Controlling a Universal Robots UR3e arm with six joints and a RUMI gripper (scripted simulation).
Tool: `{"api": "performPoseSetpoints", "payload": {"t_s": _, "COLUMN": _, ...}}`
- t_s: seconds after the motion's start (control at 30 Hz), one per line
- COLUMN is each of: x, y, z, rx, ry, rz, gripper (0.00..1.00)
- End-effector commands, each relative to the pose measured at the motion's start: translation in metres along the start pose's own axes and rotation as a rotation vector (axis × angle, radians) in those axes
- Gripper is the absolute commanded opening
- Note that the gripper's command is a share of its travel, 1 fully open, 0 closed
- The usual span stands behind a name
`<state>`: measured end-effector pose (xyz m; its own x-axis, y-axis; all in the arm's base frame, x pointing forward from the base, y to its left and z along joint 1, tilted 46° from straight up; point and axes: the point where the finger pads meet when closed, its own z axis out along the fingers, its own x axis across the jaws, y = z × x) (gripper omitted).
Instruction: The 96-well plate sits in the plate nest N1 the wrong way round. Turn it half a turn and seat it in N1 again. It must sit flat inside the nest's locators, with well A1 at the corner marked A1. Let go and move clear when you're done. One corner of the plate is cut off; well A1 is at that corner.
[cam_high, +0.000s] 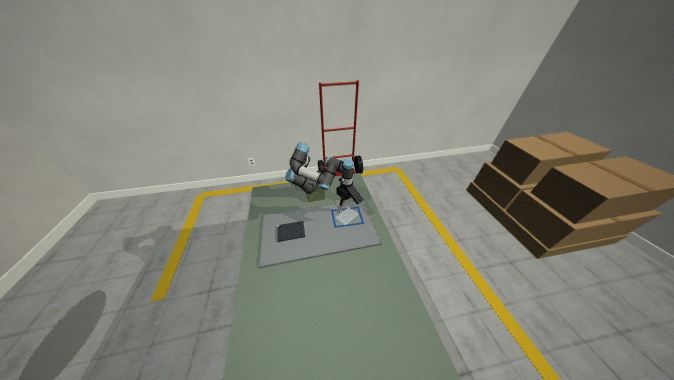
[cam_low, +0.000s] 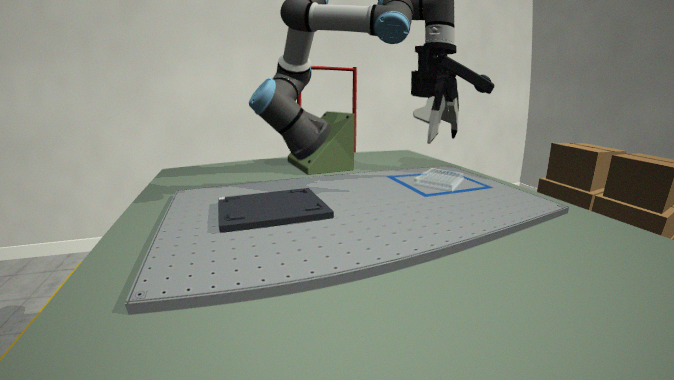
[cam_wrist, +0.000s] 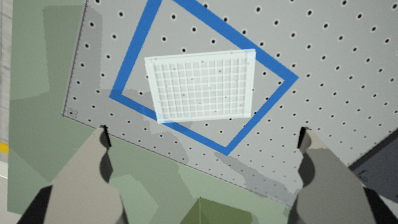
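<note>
The clear white 96-well plate (cam_high: 347, 216) (cam_low: 440, 180) (cam_wrist: 202, 85) lies flat on the perforated board, turned at an angle within the blue outline (cam_low: 407, 186) (cam_wrist: 134, 47), with corners over its line in the wrist view. I cannot tell which corner is cut. The dark nest N1 (cam_high: 291, 231) (cam_low: 272, 207) sits on the board's left part, with low corner locators and no plate in it. A pale mark (cam_low: 222, 198) is at its back left corner. My gripper (cam_low: 442, 139) (cam_wrist: 203, 127) is open and empty, well above the plate, its fingers either side of it in the wrist view.
The grey perforated board (cam_high: 320, 245) (cam_low: 250, 255) lies on the green table (cam_high: 325, 310) (cam_low: 375, 325). The arm's green base block (cam_low: 337, 145) stands behind the board. A red hand truck (cam_high: 339, 84) is behind the arm. Stacked boxes (cam_high: 575, 190) (cam_low: 635, 175) stand to the right.
</note>
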<state>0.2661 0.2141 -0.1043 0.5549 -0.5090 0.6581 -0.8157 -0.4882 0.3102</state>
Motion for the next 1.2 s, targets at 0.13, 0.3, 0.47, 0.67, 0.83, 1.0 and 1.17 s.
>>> {"api": "performPoseSetpoints", "payload": {"t_s": 0.13, "x": 0.0002, "y": -0.0007, "z": -0.0008, "rx": 0.007, "ry": -0.006, "rz": -0.151, "gripper": 1.00}}
{"api": "performPoseSetpoints", "payload": {"t_s": 0.3, "x": 0.0002, "y": -0.0007, "z": -0.0008, "rx": 0.008, "ry": -0.006, "rz": -0.284, "gripper": 1.00}}
{"api": "performPoseSetpoints", "payload": {"t_s": 0.47, "x": 0.0002, "y": -0.0007, "z": -0.0008, "rx": 0.008, "ry": -0.005, "rz": -0.451, "gripper": 1.00}}
{"api": "performPoseSetpoints", "payload": {"t_s": 0.67, "x": 0.0002, "y": -0.0007, "z": -0.0008, "rx": 0.009, "ry": -0.004, "rz": -0.651, "gripper": 1.00}}
{"api": "performPoseSetpoints", "payload": {"t_s": 0.83, "x": 0.0001, "y": -0.0007, "z": -0.0009, "rx": 0.009, "ry": -0.004, "rz": -0.751, "gripper": 1.00}}
{"api": "performPoseSetpoints", "payload": {"t_s": 1.0, "x": 0.0001, "y": -0.0007, "z": -0.0009, "rx": 0.010, "ry": -0.003, "rz": -0.917, "gripper": 1.00}}
{"api": "performPoseSetpoints", "payload": {"t_s": 1.17, "x": 0.0001, "y": -0.0007, "z": -0.0008, "rx": 0.010, "ry": -0.003, "rz": -1.084, "gripper": 1.00}}
